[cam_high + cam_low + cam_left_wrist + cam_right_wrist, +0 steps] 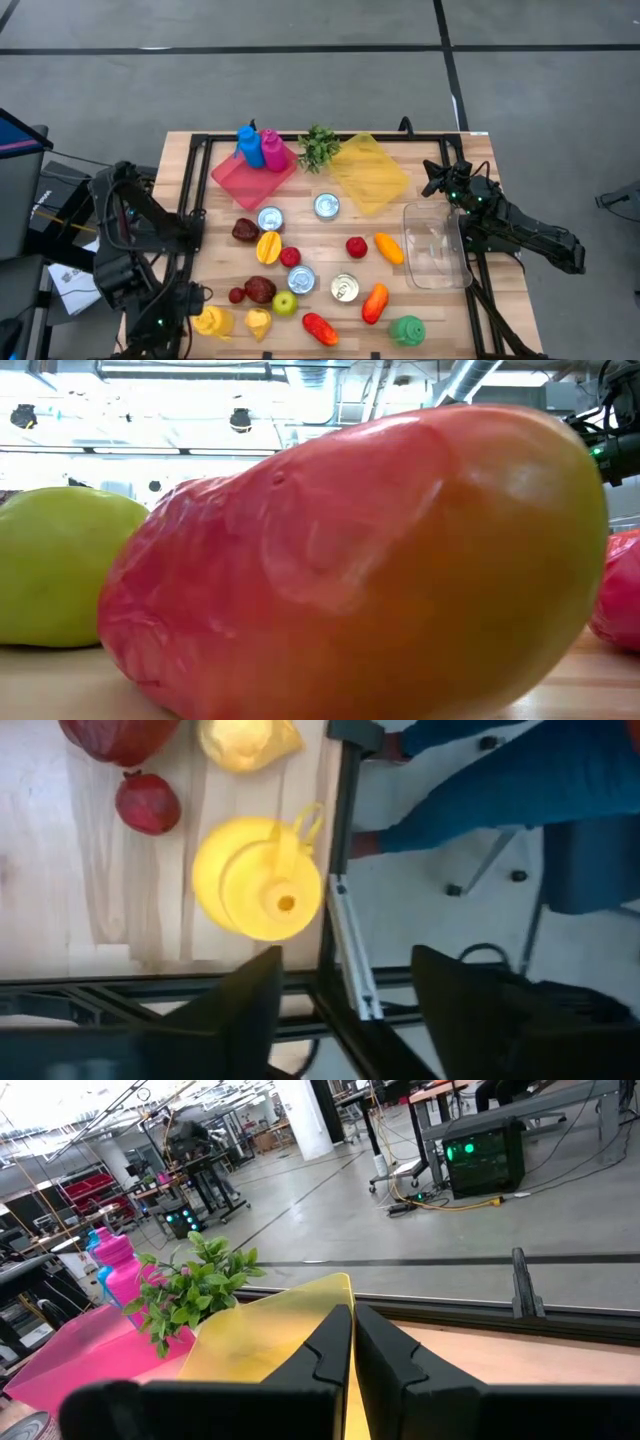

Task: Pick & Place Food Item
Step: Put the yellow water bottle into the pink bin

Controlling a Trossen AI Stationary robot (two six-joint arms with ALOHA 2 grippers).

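Observation:
A yellow bottle (pixel 260 880) with a small loop handle rests on the wood at the table's near left corner (pixel 212 322), seen from its cap end. My left gripper (pixel 345 1005) hovers open above that corner (pixel 188 303), over the black table frame, just short of the bottle, with nothing between its fingers. Beside the bottle lie a yellow food piece (pixel 240 740), a small dark red fruit (pixel 148 802) and a larger dark red one (pixel 120 732). My right gripper (pixel 353 1342) waits shut at the table's right far side (pixel 437 180).
Cans, fruits and vegetables are scattered over the table's middle (pixel 300 280). A pink tray (pixel 253 170) with two bottles, a green sprig (pixel 318 148) and a yellow tray (pixel 368 172) stand farther back, and a clear container (pixel 435 245) stands at the table's right. A red-orange fruit (pixel 360 560) fills the low view. Something blue (pixel 500 790) shows beyond the near edge.

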